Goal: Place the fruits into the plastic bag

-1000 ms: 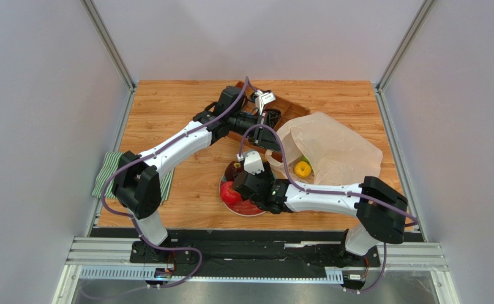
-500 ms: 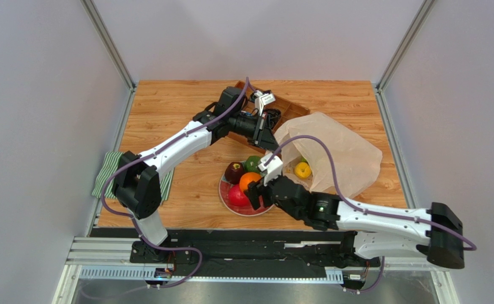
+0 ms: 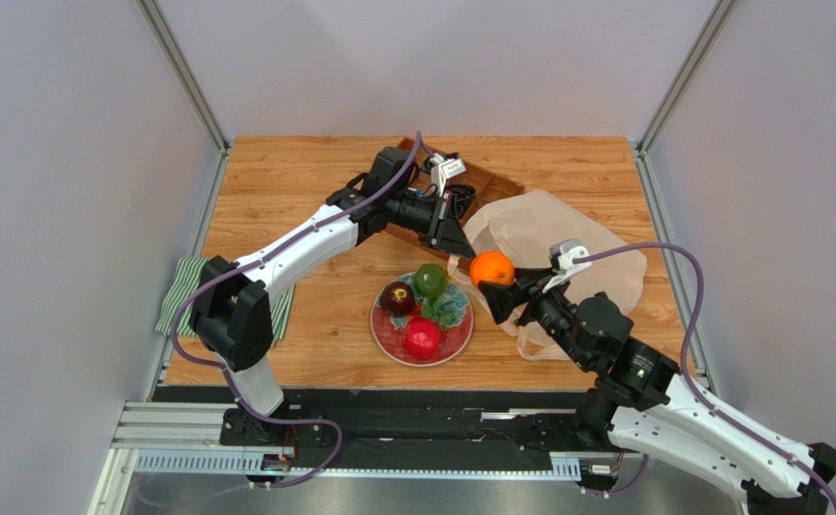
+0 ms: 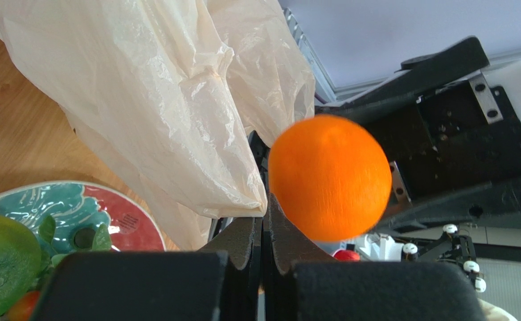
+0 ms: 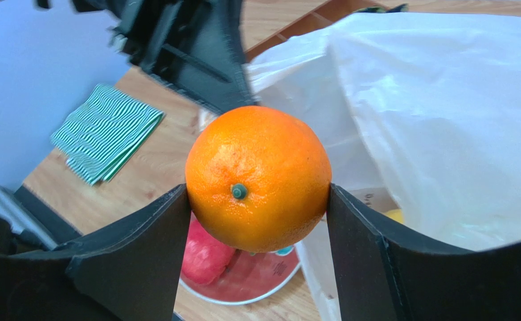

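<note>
My right gripper (image 3: 494,281) is shut on the orange (image 3: 492,268) and holds it in the air beside the mouth of the plastic bag (image 3: 572,252). In the right wrist view the orange (image 5: 257,177) sits between both fingers, with the bag (image 5: 444,114) behind it. My left gripper (image 3: 456,232) is shut on the bag's near edge and holds it up; its wrist view shows the bag (image 4: 156,100) and the orange (image 4: 330,177). A dark red apple (image 3: 397,297), a green fruit (image 3: 429,280) and a red apple (image 3: 422,338) lie on the plate (image 3: 456,333). A small yellow fruit (image 5: 395,215) shows inside the bag.
A brown wooden tray (image 3: 492,188) stands behind the left gripper. A green striped cloth (image 3: 180,292) lies at the table's left edge. The left arm (image 3: 304,241) stretches across the table's middle.
My right arm has lifted the orange off the plate and carried it right, up to the bag's mouth. The left arm has stayed put, holding the bag.
</note>
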Controlling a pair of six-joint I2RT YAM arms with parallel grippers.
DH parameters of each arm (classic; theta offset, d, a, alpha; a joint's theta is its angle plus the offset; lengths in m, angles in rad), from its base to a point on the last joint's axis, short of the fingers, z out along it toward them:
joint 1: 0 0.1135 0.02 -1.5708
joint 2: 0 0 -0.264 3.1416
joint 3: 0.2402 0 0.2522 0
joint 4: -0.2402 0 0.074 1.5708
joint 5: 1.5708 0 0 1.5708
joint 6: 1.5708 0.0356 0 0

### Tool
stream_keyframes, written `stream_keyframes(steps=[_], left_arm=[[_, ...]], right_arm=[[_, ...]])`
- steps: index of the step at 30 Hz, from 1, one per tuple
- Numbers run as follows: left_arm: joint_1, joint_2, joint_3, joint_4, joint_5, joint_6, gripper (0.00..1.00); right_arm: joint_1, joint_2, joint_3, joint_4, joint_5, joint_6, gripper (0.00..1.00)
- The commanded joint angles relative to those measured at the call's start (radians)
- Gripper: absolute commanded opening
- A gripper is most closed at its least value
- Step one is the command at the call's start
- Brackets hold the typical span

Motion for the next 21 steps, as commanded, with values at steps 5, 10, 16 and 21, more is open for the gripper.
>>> stream_keyframes(steps=[5, 10, 16, 21], left_arm=[[-0.001, -0.029, 0.045, 0.009, -0.002, 0.024, 0.0], [-0.002, -0.029, 0.045, 0.009, -0.002, 0.027, 0.0], [-0.001, -0.028, 0.045, 0.007, 0.001, 0.024, 0.0], [-0.001, -0.032, 0.045, 0.01, 0.003, 0.024, 0.0]], right_arm=[[-0.205, 0.12, 0.063, -0.241, -0.073, 0.107, 0.38], [-0.212, 0.267, 0.119, -0.303, -0.034, 0.141, 0.36], [-0.212, 0.376, 0.138, -0.297, 0.057, 0.181, 0.36], [-0.212, 0.499, 0.204, -0.418, 0.18, 0.198, 0.37]])
